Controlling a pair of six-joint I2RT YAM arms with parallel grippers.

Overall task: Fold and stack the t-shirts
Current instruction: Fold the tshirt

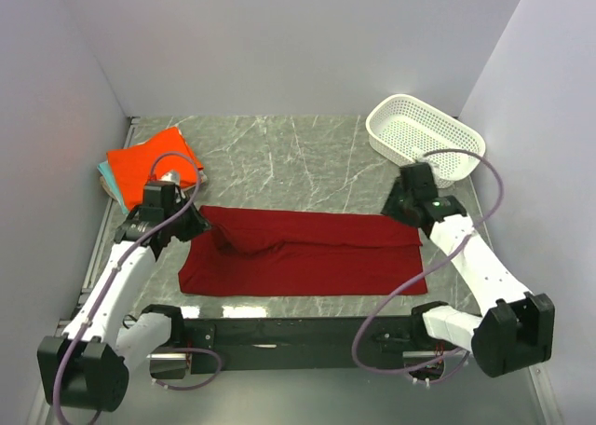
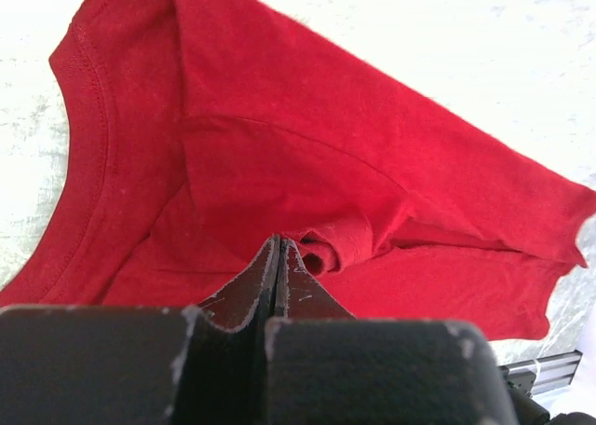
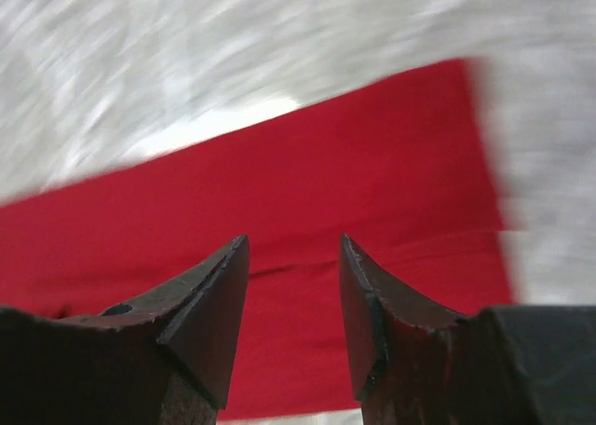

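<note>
Lying folded into a long band across the bench [image 1: 279, 155], the red t-shirt [image 1: 307, 257] has the left claw shut and empty above its bunched sleeve; the right claw [image 3: 293, 242] hangs parted and empty above the opposite end.

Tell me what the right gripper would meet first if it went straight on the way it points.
The right gripper would most likely meet the red shirt first: its open fingers aim at the cloth with nothing between. The view is blurred, so how far is unclear.
</note>
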